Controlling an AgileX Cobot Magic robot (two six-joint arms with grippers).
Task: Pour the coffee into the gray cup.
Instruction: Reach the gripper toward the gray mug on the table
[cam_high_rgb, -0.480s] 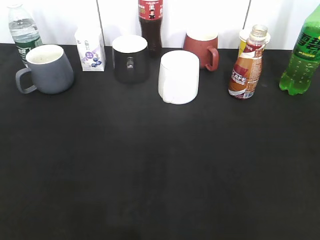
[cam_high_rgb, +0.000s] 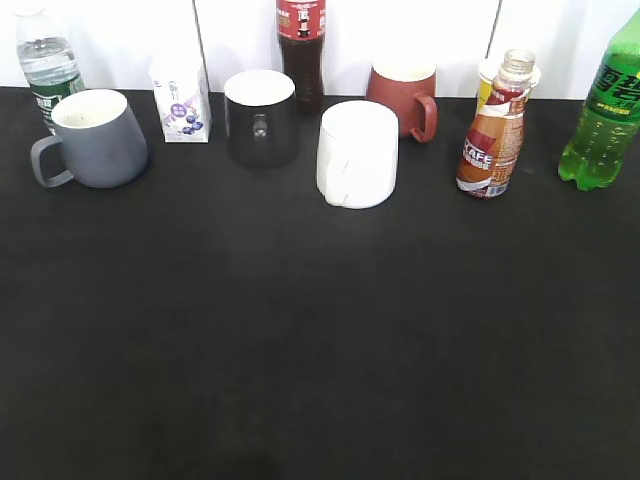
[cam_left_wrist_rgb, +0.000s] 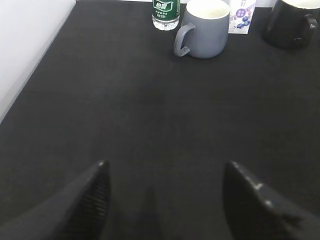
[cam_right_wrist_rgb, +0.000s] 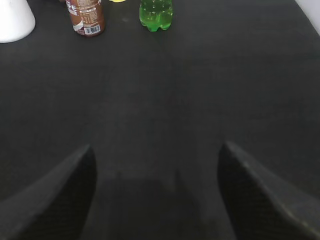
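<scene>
The coffee bottle (cam_high_rgb: 493, 132), clear with brown liquid and an orange "CAFE" label, stands uncapped at the back right; its lower part shows in the right wrist view (cam_right_wrist_rgb: 86, 17). The gray cup (cam_high_rgb: 95, 138) stands at the back left, handle to the left; it also shows in the left wrist view (cam_left_wrist_rgb: 204, 29). My left gripper (cam_left_wrist_rgb: 165, 167) is open and empty over the bare black table, far short of the cup. My right gripper (cam_right_wrist_rgb: 156, 150) is open and empty, far short of the bottle. Neither gripper shows in the exterior view.
Along the back stand a water bottle (cam_high_rgb: 44, 62), a small milk carton (cam_high_rgb: 180, 100), a shiny black mug (cam_high_rgb: 260, 118), a cola bottle (cam_high_rgb: 301, 45), a white mug (cam_high_rgb: 357, 154), a red mug (cam_high_rgb: 404, 97) and a green soda bottle (cam_high_rgb: 603, 115). White wall behind.
The exterior view has shifted very slightly; the objects stand as before.
</scene>
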